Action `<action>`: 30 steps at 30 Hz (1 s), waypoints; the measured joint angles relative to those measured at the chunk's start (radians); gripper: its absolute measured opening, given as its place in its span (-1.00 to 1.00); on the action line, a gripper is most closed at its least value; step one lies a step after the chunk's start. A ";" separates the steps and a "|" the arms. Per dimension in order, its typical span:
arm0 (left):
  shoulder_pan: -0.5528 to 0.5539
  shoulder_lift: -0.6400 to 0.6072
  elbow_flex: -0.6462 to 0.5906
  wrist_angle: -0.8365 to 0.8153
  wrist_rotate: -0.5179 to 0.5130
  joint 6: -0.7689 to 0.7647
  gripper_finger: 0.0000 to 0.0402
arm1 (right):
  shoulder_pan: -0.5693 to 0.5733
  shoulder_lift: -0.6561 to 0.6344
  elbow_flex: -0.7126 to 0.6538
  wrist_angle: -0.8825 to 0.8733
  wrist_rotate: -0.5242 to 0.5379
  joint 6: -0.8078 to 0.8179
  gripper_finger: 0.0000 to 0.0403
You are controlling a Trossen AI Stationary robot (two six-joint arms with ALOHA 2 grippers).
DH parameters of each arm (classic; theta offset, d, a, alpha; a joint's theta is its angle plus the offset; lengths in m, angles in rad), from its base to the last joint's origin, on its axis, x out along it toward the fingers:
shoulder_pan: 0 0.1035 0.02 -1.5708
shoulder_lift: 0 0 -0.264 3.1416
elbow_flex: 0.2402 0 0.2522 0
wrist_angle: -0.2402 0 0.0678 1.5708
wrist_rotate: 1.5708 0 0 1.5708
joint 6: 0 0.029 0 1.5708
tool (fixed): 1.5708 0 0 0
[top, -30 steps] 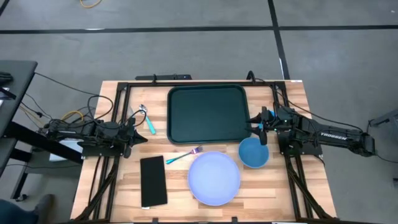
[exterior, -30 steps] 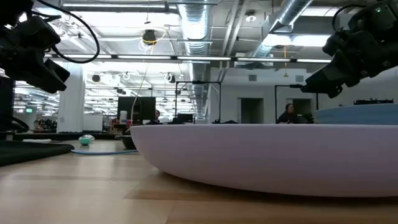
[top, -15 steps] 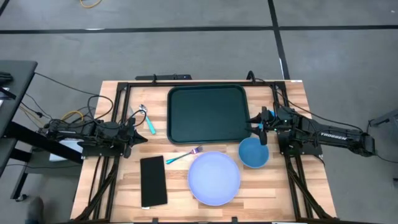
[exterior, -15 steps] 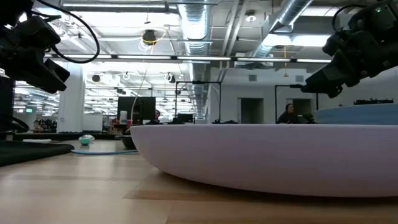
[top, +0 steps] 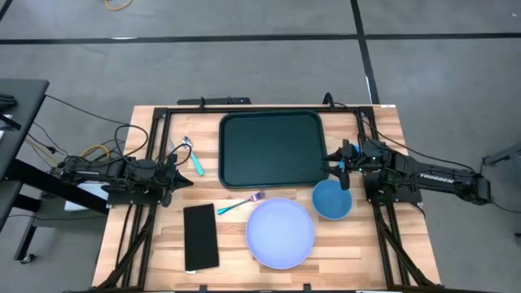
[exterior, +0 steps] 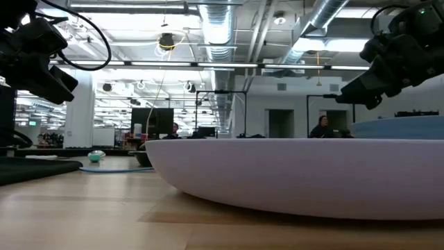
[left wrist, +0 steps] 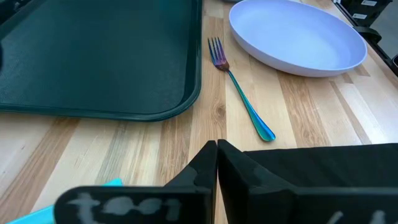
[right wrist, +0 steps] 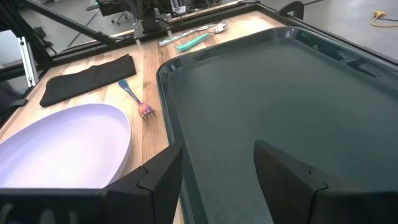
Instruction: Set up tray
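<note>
The dark green tray [top: 273, 150] lies flat at the table's far middle, and also fills the right wrist view [right wrist: 280, 93]. A lavender plate [top: 280, 233] and a blue bowl [top: 332, 199] rest on the wood nearer to me. A rainbow fork [top: 242, 203] lies between tray and plate. My right gripper [top: 328, 159] hovers open over the tray's right rim, its fingers [right wrist: 165, 168] apart above the tray floor. My left gripper [top: 187, 177] is shut [left wrist: 216, 149] and hangs above the wood left of the tray, touching nothing.
A flat black rectangle [top: 201, 237] lies left of the plate. Teal-handled cutlery [top: 194, 157] lies left of the tray, near my left gripper. Black frame rails run along the table's left, right and far edges. People stand in the room far behind the table.
</note>
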State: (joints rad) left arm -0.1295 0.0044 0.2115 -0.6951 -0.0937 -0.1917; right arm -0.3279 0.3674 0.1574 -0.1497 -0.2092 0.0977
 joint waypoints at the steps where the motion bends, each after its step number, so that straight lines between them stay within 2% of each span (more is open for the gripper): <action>1: 0.000 0.000 0.000 0.000 0.000 0.000 -1.00 | 0.000 0.000 0.000 0.000 0.000 0.000 -0.06; 22: 0.000 0.000 0.000 0.000 0.000 0.000 -1.00 | 0.000 0.000 0.000 0.000 0.004 -0.008 -0.06; 26: 0.000 0.000 0.000 0.000 0.000 0.000 -1.00 | -0.011 0.000 0.000 0.008 0.059 -0.173 -0.06; 30: 0.000 0.000 0.000 0.000 0.000 0.000 -1.00 | -0.023 0.000 0.000 0.015 0.059 -0.294 -0.06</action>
State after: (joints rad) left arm -0.1295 0.0044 0.2115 -0.6949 -0.0937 -0.1917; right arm -0.3509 0.3672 0.1570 -0.1344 -0.1502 -0.1958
